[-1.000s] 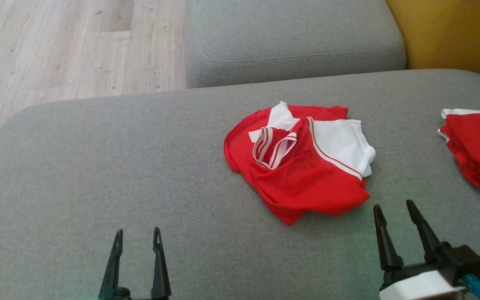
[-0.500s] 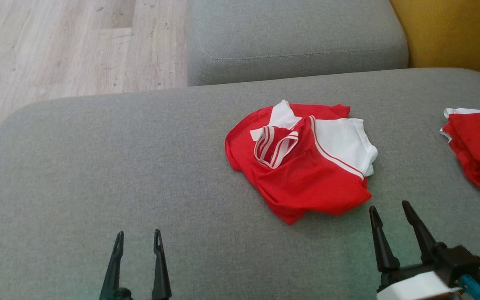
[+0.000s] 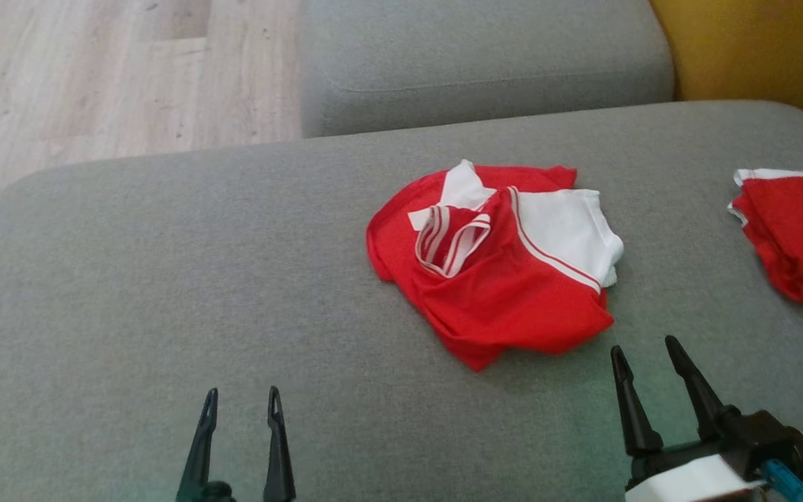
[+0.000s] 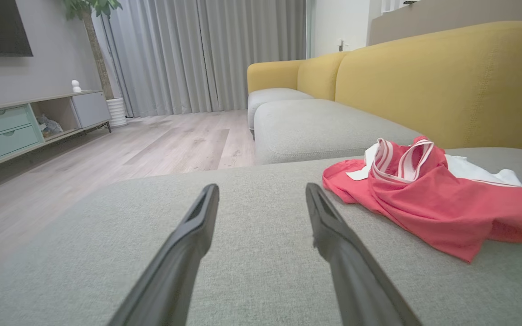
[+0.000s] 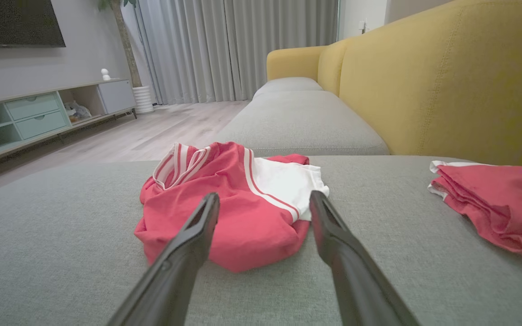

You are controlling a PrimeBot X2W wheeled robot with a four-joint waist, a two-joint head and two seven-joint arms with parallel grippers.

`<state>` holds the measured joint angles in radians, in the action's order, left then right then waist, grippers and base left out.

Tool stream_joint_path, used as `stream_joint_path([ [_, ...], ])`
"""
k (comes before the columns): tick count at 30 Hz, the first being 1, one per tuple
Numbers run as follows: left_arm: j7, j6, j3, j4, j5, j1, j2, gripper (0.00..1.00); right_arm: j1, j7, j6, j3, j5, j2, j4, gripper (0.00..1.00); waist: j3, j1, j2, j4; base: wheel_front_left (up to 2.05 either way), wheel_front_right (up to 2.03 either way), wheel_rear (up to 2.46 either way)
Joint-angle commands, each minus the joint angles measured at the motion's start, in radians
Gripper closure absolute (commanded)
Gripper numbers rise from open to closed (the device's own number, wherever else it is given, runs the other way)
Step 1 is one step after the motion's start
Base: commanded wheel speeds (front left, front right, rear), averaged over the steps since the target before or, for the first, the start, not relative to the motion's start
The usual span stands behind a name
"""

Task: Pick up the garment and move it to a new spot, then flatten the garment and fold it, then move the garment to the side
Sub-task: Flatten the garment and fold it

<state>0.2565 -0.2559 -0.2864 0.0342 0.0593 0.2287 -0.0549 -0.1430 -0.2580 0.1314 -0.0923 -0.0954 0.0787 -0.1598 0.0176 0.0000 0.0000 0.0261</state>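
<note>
While right tool (image 3: 642, 346) gapes low, garment (image 3: 506, 307) lies just ahead.

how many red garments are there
2: a crumpled red-and-white garment in the middle of the grey fabric cushion; a second red-and-white garment at its right edge, partly cut off.

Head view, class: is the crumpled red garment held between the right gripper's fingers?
No, the garment lies on the grey cushion, apart from the open right gripper.

Left jaws and right jaws gape empty, fingers (image 3: 277, 446) pointing forward.
</note>
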Motion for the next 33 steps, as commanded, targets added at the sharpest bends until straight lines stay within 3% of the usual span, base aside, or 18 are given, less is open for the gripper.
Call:
stream_joint_path([
  [1, 0.005, -0.007, 0.024, -0.027, -0.006, -0.060, 0.005, 0.00, 0.043, -0.004, -0.001, -0.026, 0.004, 0.018, 0.031, 0.00, -0.010, 0.0000, 0.0000, 0.015, 0.00, 0.00, 0.00],
  [8, 0.005, -0.005, -0.023, -0.006, -0.063, -0.160, 0.005, 0.00, 0.077, -0.004, -0.001, -0.061, -0.002, 0.024, 0.049, 0.00, -0.073, 0.0000, 0.0000, 0.111, 0.00, 0.00, 0.00],
  [17, 0.005, 0.013, -0.114, 0.094, -0.058, -0.361, 0.005, 0.00, 0.143, -0.004, -0.001, -0.093, -0.012, 0.026, 0.059, 0.00, -0.182, 0.0000, 0.0000, 0.205, 0.00, 0.00, 0.00],
  [24, 0.005, 0.052, -0.224, 0.251, -0.020, -0.589, 0.005, 0.00, 0.194, -0.004, -0.001, -0.111, -0.023, 0.021, 0.060, 0.00, -0.270, 0.0000, 0.0000, 0.259, 0.00, 0.00, 0.00],
  [29, -0.019, 0.050, -0.301, 0.403, 0.004, -0.758, 0.005, 0.00, 0.223, -0.004, -0.001, -0.125, -0.029, 0.020, 0.055, 0.00, -0.313, 0.0000, 0.0000, 0.288, 0.00, 0.00, 0.00],
  [33, -0.054, 0.017, -0.334, 0.507, 0.014, -0.862, 0.005, 0.00, 0.242, -0.004, -0.001, -0.138, -0.032, 0.020, 0.050, 0.00, -0.333, 0.0000, 0.0000, 0.308, 0.00, 0.00, 0.00],
])
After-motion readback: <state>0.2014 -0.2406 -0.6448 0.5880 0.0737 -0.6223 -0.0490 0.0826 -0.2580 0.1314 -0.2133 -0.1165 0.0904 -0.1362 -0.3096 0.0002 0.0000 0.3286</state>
